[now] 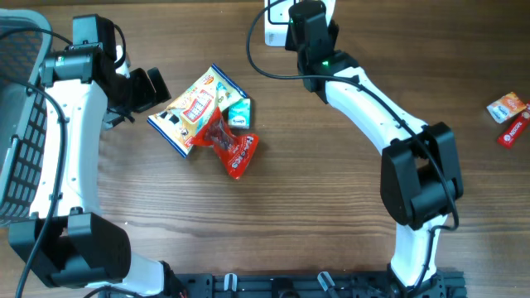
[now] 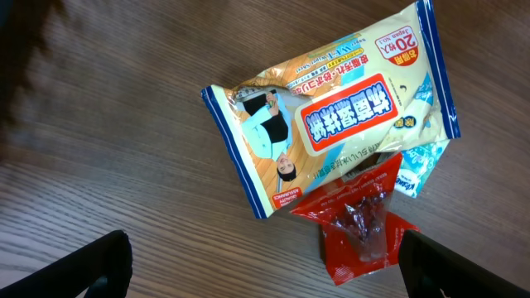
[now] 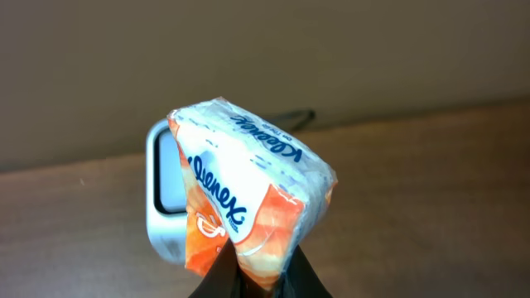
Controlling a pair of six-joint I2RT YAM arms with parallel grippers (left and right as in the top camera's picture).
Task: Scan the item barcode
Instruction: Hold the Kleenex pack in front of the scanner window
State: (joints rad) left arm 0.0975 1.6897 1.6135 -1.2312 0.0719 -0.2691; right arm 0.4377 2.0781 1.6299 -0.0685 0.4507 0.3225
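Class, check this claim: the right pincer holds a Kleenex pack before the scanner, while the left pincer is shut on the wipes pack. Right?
No. The left pincer is open and holds nothing; the wipes pack lies free on the table, as the left wrist view shows. The rest stands.

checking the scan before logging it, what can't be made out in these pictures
Barcode on the Kleenex pack: none faces the right wrist view; overhead, the right arm hides the pack.
The scanner: right wrist view, mostly behind the pack.
The small pale packet: left wrist view, mostly under the wipes pack.
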